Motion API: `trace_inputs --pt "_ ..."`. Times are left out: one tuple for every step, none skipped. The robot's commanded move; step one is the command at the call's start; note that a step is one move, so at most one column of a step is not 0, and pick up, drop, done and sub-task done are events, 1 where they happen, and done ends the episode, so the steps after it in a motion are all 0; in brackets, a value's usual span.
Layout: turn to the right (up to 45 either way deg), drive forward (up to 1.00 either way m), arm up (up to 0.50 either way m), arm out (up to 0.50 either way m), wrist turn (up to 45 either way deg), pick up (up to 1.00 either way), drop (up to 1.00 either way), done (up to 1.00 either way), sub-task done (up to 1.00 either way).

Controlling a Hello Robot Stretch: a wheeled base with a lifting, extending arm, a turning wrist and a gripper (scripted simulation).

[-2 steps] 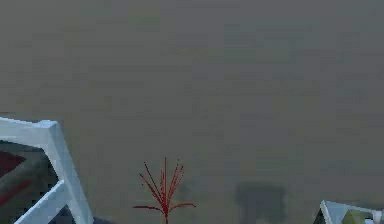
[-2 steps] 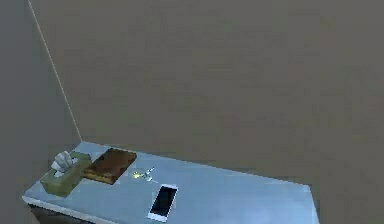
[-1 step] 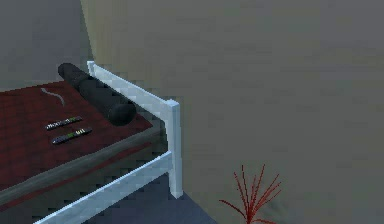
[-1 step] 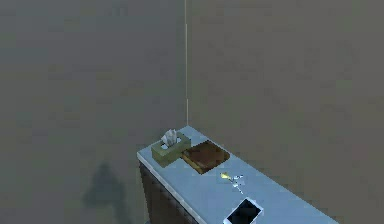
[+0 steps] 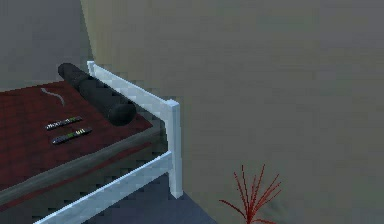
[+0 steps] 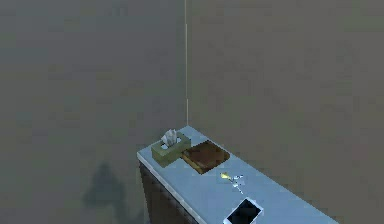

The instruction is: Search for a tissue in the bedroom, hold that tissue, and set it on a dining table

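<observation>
A pale blue surface [image 6: 270, 192] stands by a bare wall, low in the arm side view. On it sit one tissue box [image 6: 172, 146] at the upper left corner, one brown book [image 6: 205, 156] just beside it, and one white phone [image 6: 243, 212]. At the forward view's left, one bed [image 5: 174, 140] carries two dark bars [image 5: 62, 124]. I cannot tell how the gripper stands.
</observation>
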Motion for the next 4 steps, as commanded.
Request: trace_inputs --pt "0.0 0.00 0.28 0.00 0.0 0.00 0.00 0.00 0.00" --pt "0.0 0.00 0.00 0.42 0.0 0.00 0.00 0.00 0.00" --pt "0.0 0.00 0.00 0.00 45.0 0.00 0.00 0.00 0.00" --pt "0.0 0.00 0.00 0.00 45.0 0.00 0.00 0.00 0.00"
